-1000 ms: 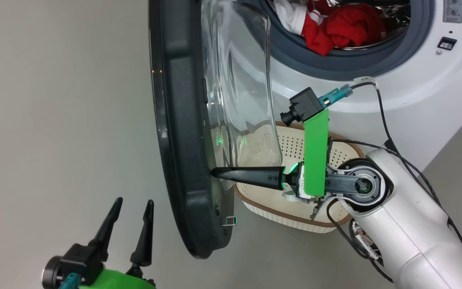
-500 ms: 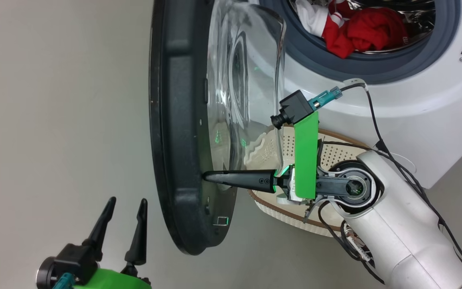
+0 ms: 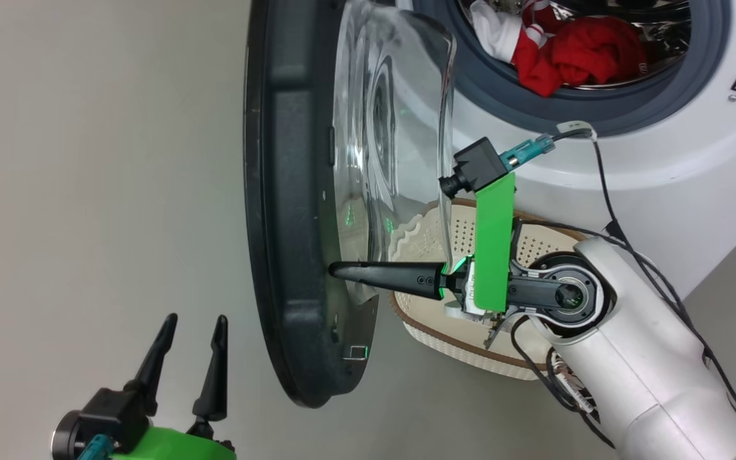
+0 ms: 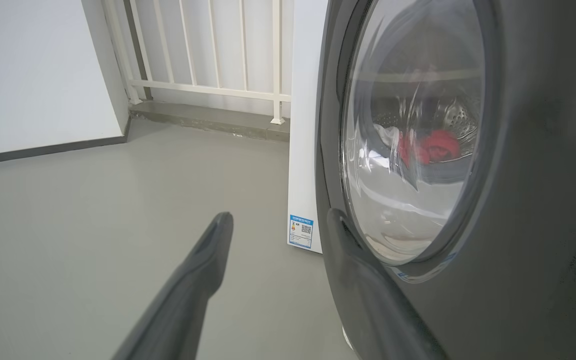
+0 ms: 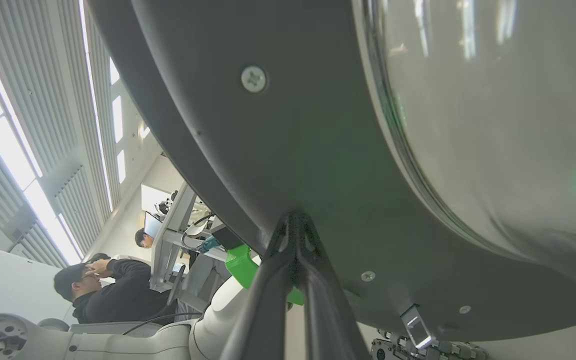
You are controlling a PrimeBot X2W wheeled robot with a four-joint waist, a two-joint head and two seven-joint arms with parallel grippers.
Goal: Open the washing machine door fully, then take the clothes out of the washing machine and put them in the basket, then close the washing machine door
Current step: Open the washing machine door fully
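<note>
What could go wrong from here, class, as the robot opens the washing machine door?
1. The shut right claw grips nothing; only its tip touches the washing machine door on the inner rim, so it may slip toward the glass porthole.
2. The open left claw sits by the door's outer face; a wider swing might strike it.

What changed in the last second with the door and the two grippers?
The head camera shifted, so little can be pinned down. The door looks swung slightly wider from the washing machine, with the shut right gripper pressing its tips on the inner rim. Nothing was grabbed or released. The left gripper stayed open and empty; the clothes and the basket stayed put.
</note>
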